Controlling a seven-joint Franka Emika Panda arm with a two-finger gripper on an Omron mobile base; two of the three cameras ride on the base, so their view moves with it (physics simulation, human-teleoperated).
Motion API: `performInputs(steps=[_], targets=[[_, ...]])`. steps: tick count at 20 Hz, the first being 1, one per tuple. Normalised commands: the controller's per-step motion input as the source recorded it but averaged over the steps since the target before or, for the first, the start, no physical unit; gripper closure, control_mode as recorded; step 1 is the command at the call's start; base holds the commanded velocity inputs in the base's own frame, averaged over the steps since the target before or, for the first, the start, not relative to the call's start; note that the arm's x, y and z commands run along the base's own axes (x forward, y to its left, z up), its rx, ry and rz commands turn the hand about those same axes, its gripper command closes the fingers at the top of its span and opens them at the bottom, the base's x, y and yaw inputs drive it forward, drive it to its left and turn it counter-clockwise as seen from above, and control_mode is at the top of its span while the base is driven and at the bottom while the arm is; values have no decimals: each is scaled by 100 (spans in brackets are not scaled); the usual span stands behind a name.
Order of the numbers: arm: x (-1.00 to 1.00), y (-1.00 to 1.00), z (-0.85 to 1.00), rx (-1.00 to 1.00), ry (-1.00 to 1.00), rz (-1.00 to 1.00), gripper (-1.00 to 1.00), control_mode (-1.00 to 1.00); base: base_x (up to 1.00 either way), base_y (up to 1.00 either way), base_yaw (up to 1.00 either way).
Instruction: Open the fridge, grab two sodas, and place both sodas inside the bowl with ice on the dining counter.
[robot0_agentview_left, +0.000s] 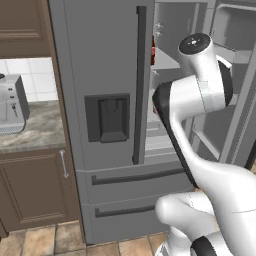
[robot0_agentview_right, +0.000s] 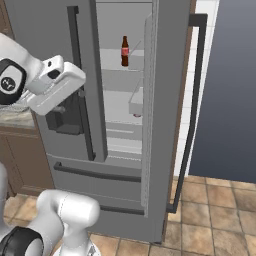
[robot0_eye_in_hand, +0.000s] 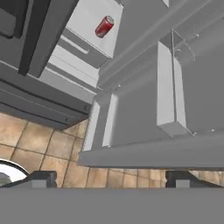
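Observation:
The grey fridge (robot0_agentview_left: 100, 75) stands with its right door (robot0_agentview_right: 167, 100) swung open and its left door shut. A dark cola bottle (robot0_agentview_right: 125, 50) with a red label stands upright on an upper shelf, and a sliver of it shows past the left door's edge (robot0_agentview_left: 153, 50). On a lower shelf sits a red can (robot0_eye_in_hand: 104, 26). My gripper (robot0_eye_in_hand: 110, 180) is open and holds nothing. It hangs low in front of the open compartment, apart from both sodas. My white hand (robot0_agentview_right: 55, 87) is level with the dispenser panel (robot0_agentview_left: 107, 117). The bowl, ice and dining counter are out of view.
The open door's inner bins (robot0_eye_in_hand: 175, 87) jut out close to the right of my hand. A counter with a coffee machine (robot0_agentview_left: 11, 105) and brown cabinets (robot0_agentview_left: 35, 190) lies left of the fridge. Tile floor (robot0_agentview_right: 220, 210) and a dark wall (robot0_agentview_right: 230, 90) lie to the right.

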Motion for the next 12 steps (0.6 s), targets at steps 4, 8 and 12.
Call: performInputs(steps=[4, 8, 12], targets=[[23, 99, -12, 28, 0, 13, -100, -100, 0, 0, 0], [54, 53, 0, 23, -16, 3, -100, -100, 0, 0, 0], [59, 33, 0, 16, -20, 0, -100, -100, 0, 0, 0]])
